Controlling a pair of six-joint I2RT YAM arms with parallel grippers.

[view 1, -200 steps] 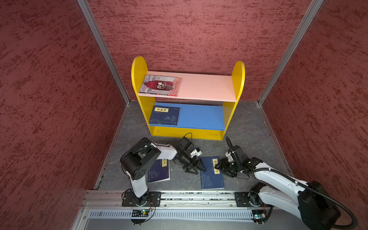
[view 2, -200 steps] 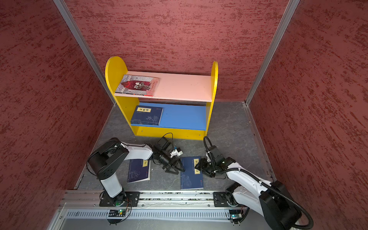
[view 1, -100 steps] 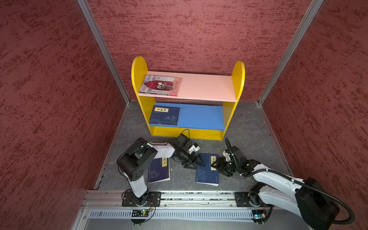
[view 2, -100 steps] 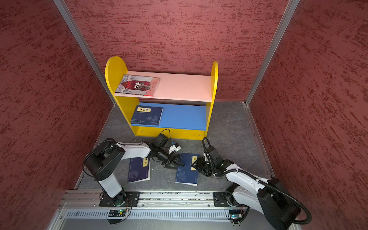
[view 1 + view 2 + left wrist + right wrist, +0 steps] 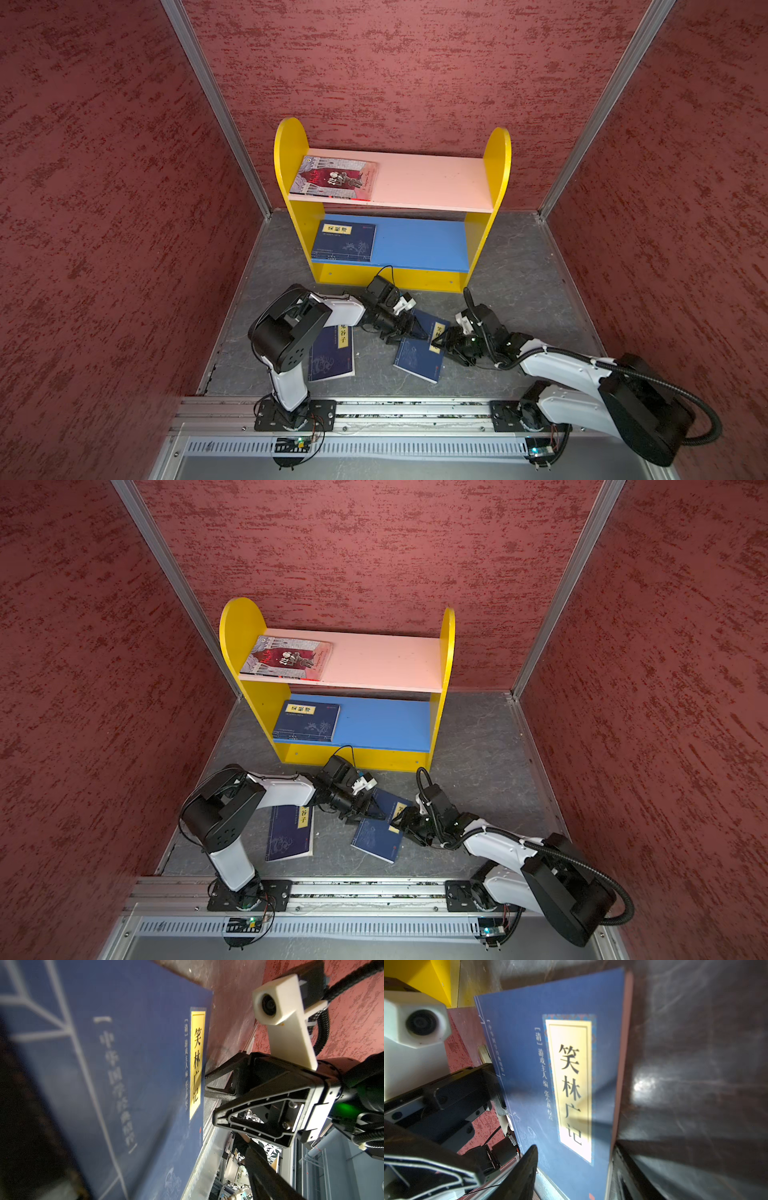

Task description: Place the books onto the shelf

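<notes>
shelf (image 5: 291, 166) (image 5: 239, 646): yellow round-topped sides, pink upper board (image 5: 432, 183), blue lower board (image 5: 419, 245). stands on the grey floor (image 5: 519, 270) against the back wall, seen in both top views.

red-and-grey book (image 5: 334, 179) (image 5: 291, 658): flat on the pink upper board, at its left end, just beside the side panel.

shelved navy book (image 5: 344, 243) (image 5: 307, 723): flat on the blue lower board, left end, yellow label toward the back.

left floor book (image 5: 332, 357) (image 5: 289, 833): navy, flat on the floor near the front rail (image 5: 395, 409). partly hidden under the left arm, well apart from the shelf.

middle floor book (image 5: 417, 355) (image 5: 376, 837): navy with a yellow label. lies askew on the floor between the two grippers, in front of the shelf and not on it. whether it is flat or tipped up at one edge cannot be told.

left gripper (image 5: 417, 330) (image 5: 371, 810): at the spine-side edge of the middle floor book. jaws stand apart. in the right wrist view one finger (image 5: 497, 1093) touches the book's edge. no clamp on the book shows.

right gripper (image 5: 439, 345) (image 5: 210, 1103): at the label-side edge of the same book. jaws apart with a clear gap in the left wrist view, fingertips at the book's edge, nothing clamped between them.
</notes>
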